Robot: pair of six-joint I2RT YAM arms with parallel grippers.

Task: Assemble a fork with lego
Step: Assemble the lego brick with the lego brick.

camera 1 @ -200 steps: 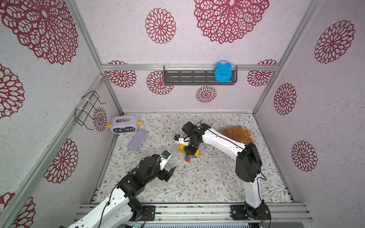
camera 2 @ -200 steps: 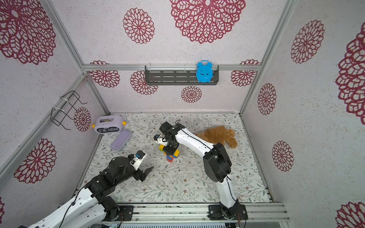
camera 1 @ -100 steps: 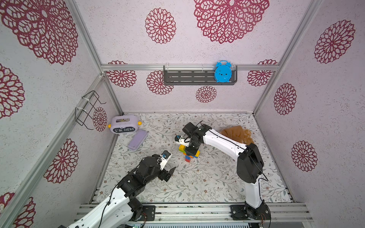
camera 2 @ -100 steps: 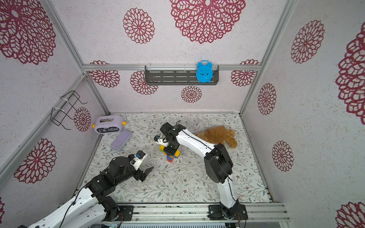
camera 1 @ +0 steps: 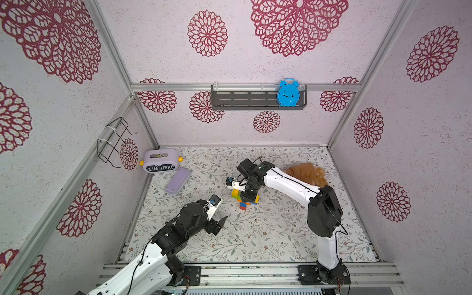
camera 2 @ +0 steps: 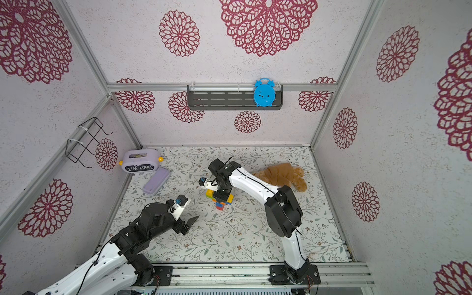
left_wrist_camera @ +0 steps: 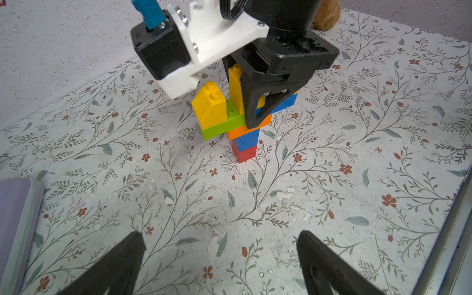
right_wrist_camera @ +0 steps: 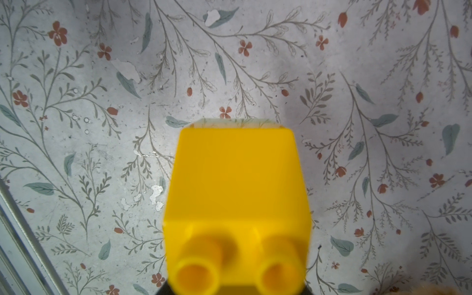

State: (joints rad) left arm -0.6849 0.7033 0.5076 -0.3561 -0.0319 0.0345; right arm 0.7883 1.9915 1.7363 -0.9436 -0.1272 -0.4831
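The multicoloured plastic brick fork stood upright on its red end on the floral tabletop, near the brown plush toy. The right claw was clamped on a yellow prong (studs facing its wrist camera). The left claw, farther from the toy, was spread wide and empty.

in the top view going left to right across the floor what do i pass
Purple I'M HERE box → flat purple case → left hand → lego fork → brown plush toy
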